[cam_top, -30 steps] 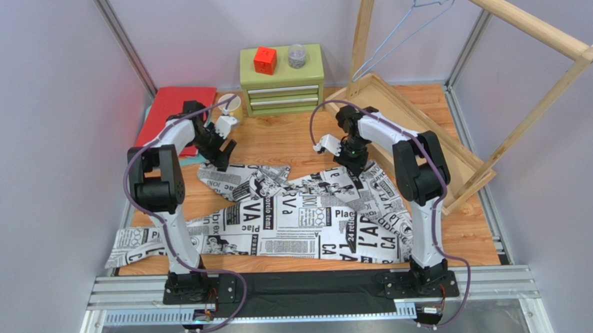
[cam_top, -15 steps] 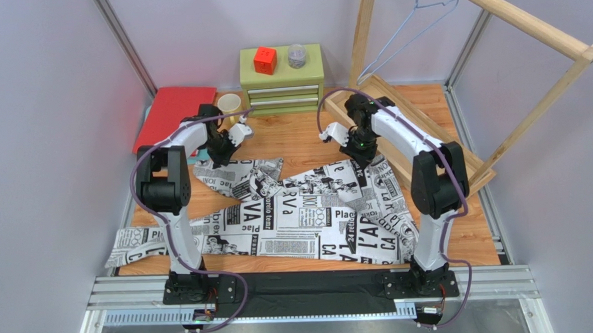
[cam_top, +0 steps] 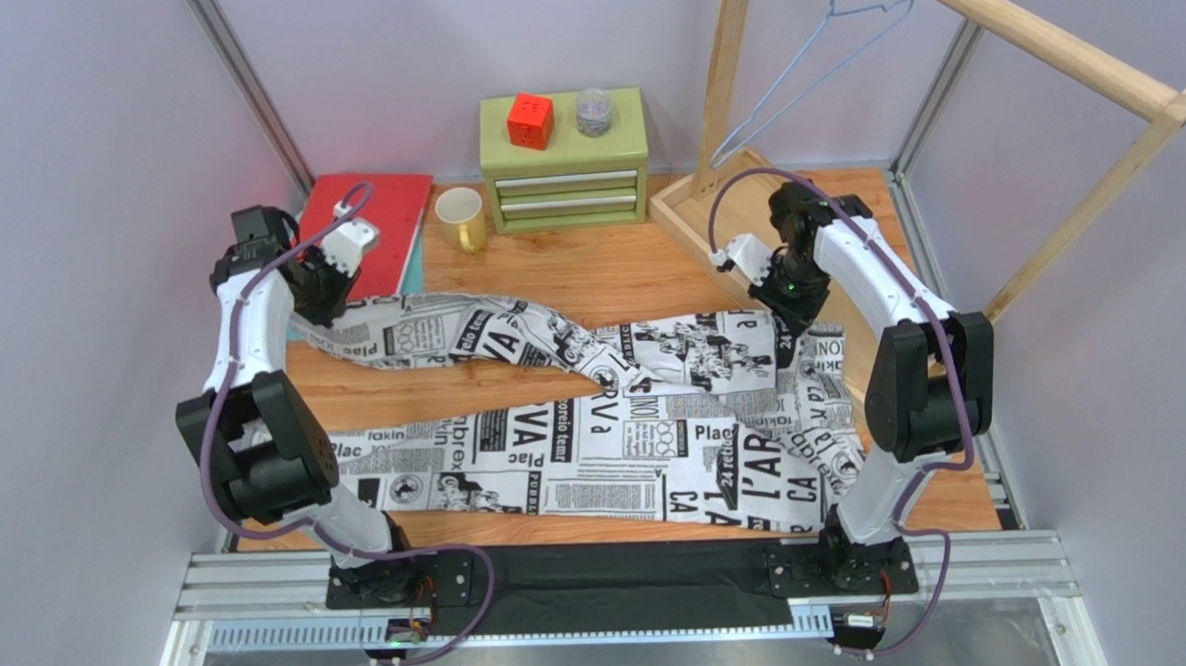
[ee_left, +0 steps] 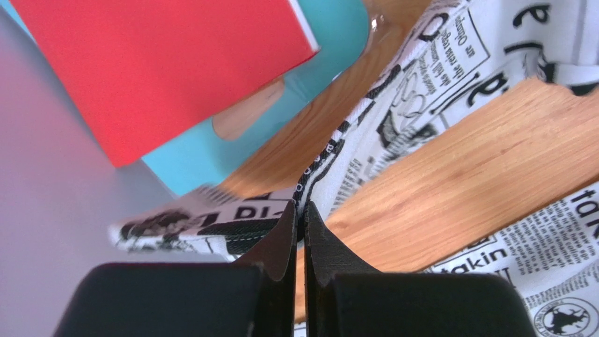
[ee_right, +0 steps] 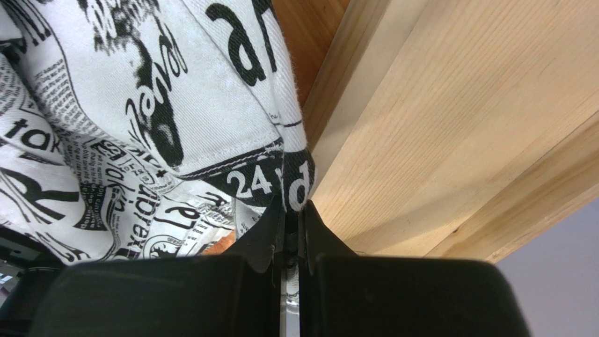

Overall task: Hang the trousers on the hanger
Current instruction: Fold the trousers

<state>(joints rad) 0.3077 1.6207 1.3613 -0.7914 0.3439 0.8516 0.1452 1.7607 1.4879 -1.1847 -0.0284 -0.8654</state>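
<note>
The trousers [cam_top: 618, 422], white with black newsprint, lie spread over the wooden table. Their far edge is drawn into a band between my two grippers. At the far left, beside the red folder, my left gripper [cam_top: 321, 297] is shut on that edge. The left wrist view shows its jaws [ee_left: 300, 208] pinching the cloth's seam [ee_left: 330, 147]. My right gripper [cam_top: 790, 301] is shut on the other end, against the wooden rack's base. The right wrist view shows the jaws [ee_right: 291, 208] gripping the hem [ee_right: 267, 179]. The hanger [cam_top: 813, 56] hangs from the rack's top bar, far right.
A green drawer box [cam_top: 565, 162] at the back carries a red cube [cam_top: 530, 120] and a small jar [cam_top: 594, 111]. A yellow mug [cam_top: 462, 219] and a red folder [cam_top: 376, 208] on a teal board [ee_left: 316, 77] sit back left. The wooden rack frame [cam_top: 1045, 43] fills the right side.
Both grippers have closed on the trousers' far edge. The left arm swung out to the left and the right arm to the right, stretching that edge into a band.
</note>
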